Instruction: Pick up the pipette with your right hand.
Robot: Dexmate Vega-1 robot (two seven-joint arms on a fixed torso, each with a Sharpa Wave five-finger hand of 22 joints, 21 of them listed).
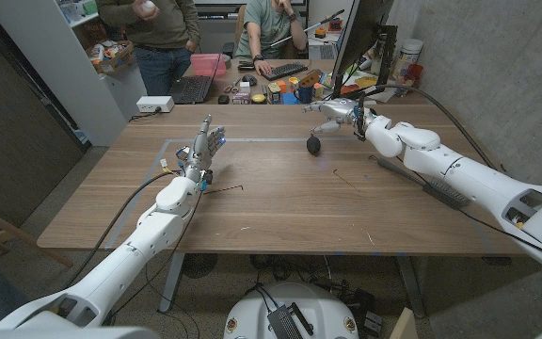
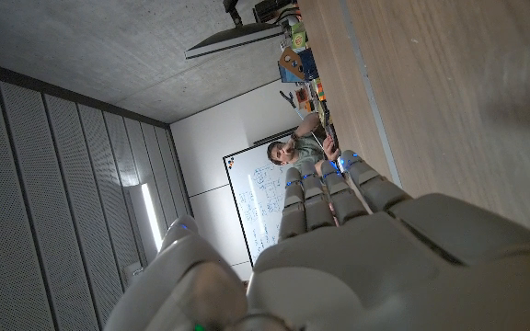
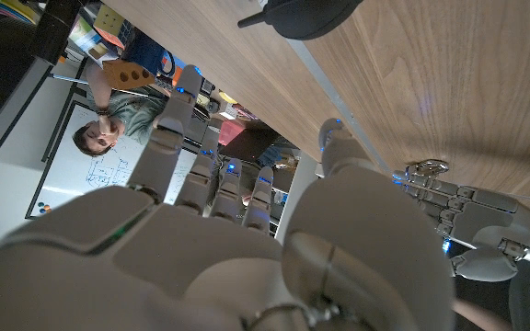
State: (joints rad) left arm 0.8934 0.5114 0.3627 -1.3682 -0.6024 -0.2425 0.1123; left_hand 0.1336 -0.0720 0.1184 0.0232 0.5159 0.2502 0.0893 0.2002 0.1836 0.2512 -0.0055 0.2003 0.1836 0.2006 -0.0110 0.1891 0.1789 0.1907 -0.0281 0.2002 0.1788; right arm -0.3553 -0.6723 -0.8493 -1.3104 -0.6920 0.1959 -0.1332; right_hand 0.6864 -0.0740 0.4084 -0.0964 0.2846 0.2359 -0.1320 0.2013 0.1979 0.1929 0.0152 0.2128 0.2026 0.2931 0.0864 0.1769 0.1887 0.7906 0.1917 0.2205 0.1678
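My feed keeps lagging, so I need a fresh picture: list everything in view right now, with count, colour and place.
pipette: one, black bulb, on the table in front of the right hand, not held
wooden table: one, brown
keyboard: one, black, on the far desk, with a black laptop to its left
monitor: one, dark, far right
people: two, behind the far desk
left hand: white-grey, raised over the table's left, holding nothing
right hand: white-grey, fingers spread, beyond the pipette

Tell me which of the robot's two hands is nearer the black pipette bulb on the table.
The right hand. It hovers just behind the pipette at the table's far side, while the left hand stands well off to the other side.
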